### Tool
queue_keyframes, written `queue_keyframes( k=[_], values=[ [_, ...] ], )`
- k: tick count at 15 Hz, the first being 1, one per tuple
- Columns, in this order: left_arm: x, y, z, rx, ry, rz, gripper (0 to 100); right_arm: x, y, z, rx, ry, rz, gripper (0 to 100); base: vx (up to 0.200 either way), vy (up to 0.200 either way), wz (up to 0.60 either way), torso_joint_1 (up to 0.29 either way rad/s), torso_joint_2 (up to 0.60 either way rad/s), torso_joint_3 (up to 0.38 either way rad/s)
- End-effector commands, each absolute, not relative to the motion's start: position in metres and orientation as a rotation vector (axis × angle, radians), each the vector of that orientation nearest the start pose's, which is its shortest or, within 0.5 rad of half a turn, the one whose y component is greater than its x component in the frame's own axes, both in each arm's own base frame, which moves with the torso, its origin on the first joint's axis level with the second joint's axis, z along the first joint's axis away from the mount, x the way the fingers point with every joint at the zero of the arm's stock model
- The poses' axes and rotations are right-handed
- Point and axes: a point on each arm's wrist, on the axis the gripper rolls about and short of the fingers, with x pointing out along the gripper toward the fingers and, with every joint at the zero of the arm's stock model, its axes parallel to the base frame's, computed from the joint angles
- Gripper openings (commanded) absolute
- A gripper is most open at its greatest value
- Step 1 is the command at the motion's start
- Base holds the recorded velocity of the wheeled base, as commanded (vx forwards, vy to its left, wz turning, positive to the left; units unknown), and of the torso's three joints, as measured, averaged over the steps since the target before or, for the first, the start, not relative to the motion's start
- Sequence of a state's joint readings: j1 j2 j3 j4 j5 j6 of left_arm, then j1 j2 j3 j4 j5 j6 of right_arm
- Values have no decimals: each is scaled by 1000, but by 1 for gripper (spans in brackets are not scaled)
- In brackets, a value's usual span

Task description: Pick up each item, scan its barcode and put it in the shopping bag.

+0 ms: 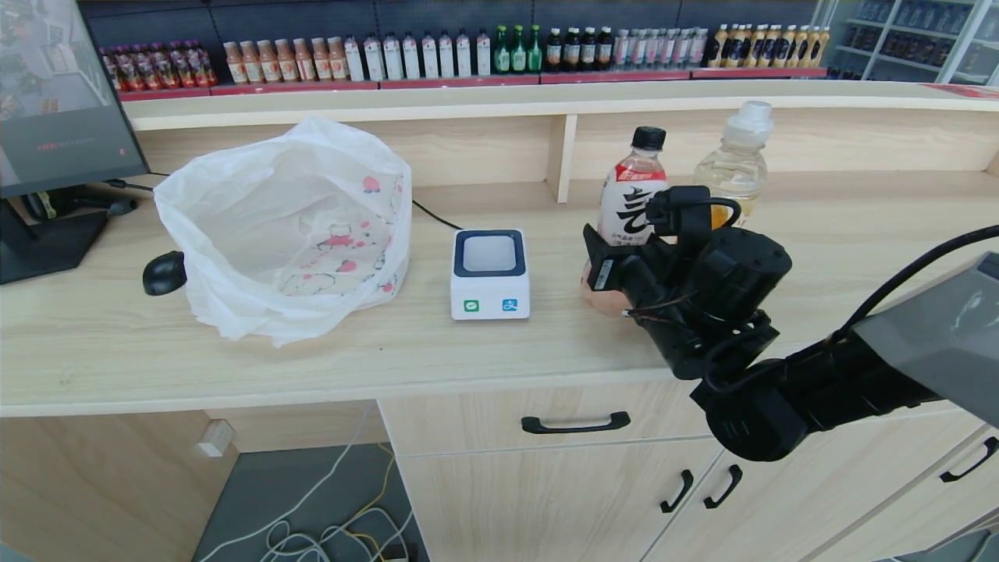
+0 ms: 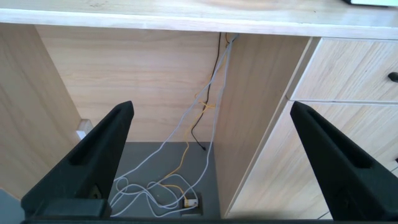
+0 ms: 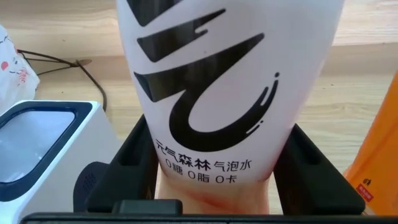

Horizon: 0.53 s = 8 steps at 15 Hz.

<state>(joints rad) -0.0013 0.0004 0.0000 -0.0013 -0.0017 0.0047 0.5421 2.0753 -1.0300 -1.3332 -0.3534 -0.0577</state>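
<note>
Right wrist view has the right tool [image 3: 217, 171] closed around the bottle [image 3: 211, 93], low on its body, just beside the scanner [image 3: 43, 143] on the surface [image 1: 117, 336]. Meanwhile the left tool [image 2: 211, 115] gapes wide, holding nothing.

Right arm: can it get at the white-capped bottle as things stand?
Probably not. Its end effector is shut on the black-capped bottle, which stands close beside and nearer than the white-capped bottle. It would have to release that one first.
</note>
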Motion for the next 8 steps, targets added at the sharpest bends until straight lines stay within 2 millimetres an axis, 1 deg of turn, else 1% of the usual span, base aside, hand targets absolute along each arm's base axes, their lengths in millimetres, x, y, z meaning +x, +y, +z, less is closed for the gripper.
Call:
queue_keyframes(
  k=[1,5,7,8],
  values=[
    [-23,0,76,5,-2,-3,100,338,195,187,78,-288,180,0,0,0,0,0,0,0],
    [-23,0,76,5,-2,-2,100,327,190,207,93,-331,184,0,0,0,0,0,0,0],
    [-23,0,76,5,-2,-3,100,314,186,213,91,-335,190,0,0,0,0,0,0,0],
    [-23,0,76,5,-2,-3,100,302,182,217,89,-331,199,0,0,0,0,0,0,0]
  ],
)
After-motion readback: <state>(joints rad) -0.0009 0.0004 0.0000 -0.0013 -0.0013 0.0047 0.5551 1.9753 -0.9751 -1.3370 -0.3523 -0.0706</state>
